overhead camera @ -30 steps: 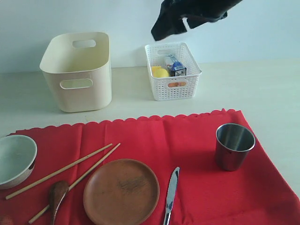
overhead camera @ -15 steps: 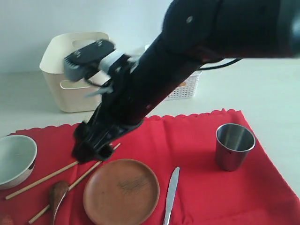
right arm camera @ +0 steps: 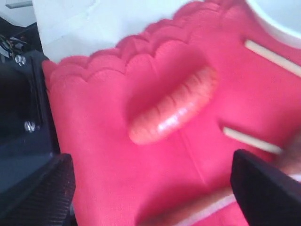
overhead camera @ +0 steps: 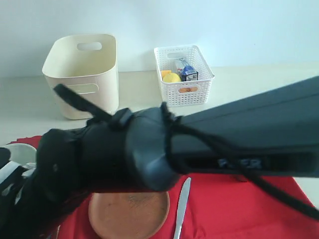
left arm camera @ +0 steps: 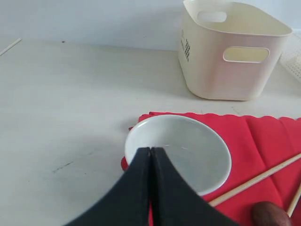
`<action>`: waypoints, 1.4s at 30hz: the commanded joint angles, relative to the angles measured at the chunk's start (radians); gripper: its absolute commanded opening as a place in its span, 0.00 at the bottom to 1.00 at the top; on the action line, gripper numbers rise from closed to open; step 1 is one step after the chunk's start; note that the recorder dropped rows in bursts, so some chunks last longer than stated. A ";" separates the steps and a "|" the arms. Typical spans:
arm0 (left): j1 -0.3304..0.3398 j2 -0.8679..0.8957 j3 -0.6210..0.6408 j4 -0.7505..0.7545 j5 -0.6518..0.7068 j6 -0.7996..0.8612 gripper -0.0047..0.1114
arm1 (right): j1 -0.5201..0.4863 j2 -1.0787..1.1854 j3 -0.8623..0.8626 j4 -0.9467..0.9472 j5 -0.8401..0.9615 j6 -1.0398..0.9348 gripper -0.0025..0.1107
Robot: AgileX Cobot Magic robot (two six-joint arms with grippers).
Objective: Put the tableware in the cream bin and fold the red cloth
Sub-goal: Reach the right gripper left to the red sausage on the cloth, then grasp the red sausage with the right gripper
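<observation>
Pale tabletop [left arm camera: 56, 122] carries your red cloth [overhead camera: 224, 209]; its tableware isn't yet in the cream bin [overhead camera: 99, 79]. Your left gripper [left arm camera: 150, 151] hangs over the white bowl [left arm camera: 188, 146], fingers pressed together. Your right gripper [right arm camera: 153, 188], fingers spread, is over a sausage [right arm camera: 174, 110], probably lining up a grab.

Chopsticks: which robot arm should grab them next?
Probably the right. The right gripper hangs open over the red cloth, close beside the chopsticks. The left gripper is shut, over by the white bowl.
</observation>
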 commanded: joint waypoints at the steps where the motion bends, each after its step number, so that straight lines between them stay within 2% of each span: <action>1: 0.000 0.004 -0.005 0.005 -0.010 -0.001 0.04 | 0.031 0.086 -0.113 -0.082 -0.002 0.097 0.76; 8: 0.000 0.004 -0.005 0.005 -0.010 -0.001 0.04 | 0.038 0.191 -0.245 -0.311 0.065 0.343 0.76; 17: 0.000 0.004 -0.005 0.005 -0.010 -0.001 0.04 | 0.048 0.289 -0.370 -0.333 0.114 0.374 0.76; 22: 0.000 0.004 -0.005 0.005 -0.010 -0.001 0.04 | 0.055 0.341 -0.423 -0.446 0.188 0.458 0.70; 26: 0.000 0.004 -0.005 0.005 -0.010 -0.001 0.04 | 0.055 0.356 -0.431 -0.530 0.195 0.530 0.57; 37: 0.000 0.004 -0.005 0.005 -0.010 -0.001 0.04 | 0.055 0.349 -0.431 -0.550 0.198 0.567 0.07; 39: 0.000 0.004 -0.005 0.005 -0.010 -0.001 0.04 | 0.055 0.339 -0.431 -0.523 0.206 0.567 0.02; 42: 0.000 0.004 -0.005 0.005 -0.010 -0.001 0.04 | 0.055 0.309 -0.431 -0.507 0.240 0.558 0.02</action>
